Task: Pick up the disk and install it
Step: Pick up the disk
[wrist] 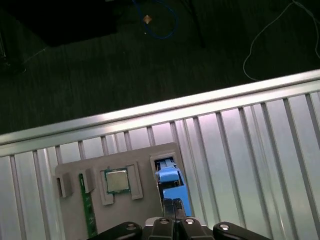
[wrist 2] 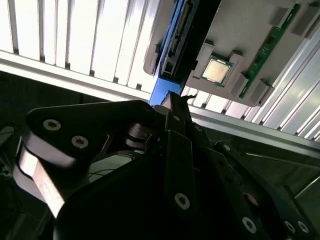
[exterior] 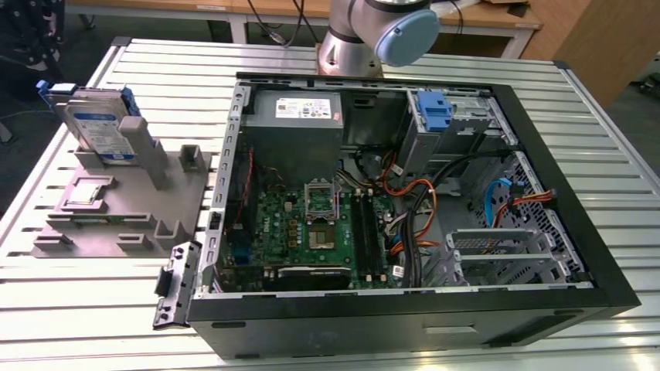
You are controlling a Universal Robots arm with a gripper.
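Note:
The disk (exterior: 101,127) stands on edge in a slot of the grey holder (exterior: 124,209) at the exterior view's left, silver with a white and blue label and a blue bracket around it. In the first wrist view its blue top edge (wrist: 170,177) lies straight under my gripper (wrist: 174,204), with no gap seen between them. The second wrist view shows the same blue edge (wrist 2: 167,75) just past my gripper (wrist 2: 170,100). The fingers look shut, with nothing between them.
The holder (wrist: 145,160) also carries a processor chip (wrist: 116,181) and a green memory stick (wrist: 87,210). The open computer case (exterior: 413,309) lies beside it, with a power-supply box (exterior: 299,108), a blue bracket (exterior: 438,112) in a bay and a metal cage (exterior: 505,255). The table's edge (wrist: 150,115) runs behind the holder.

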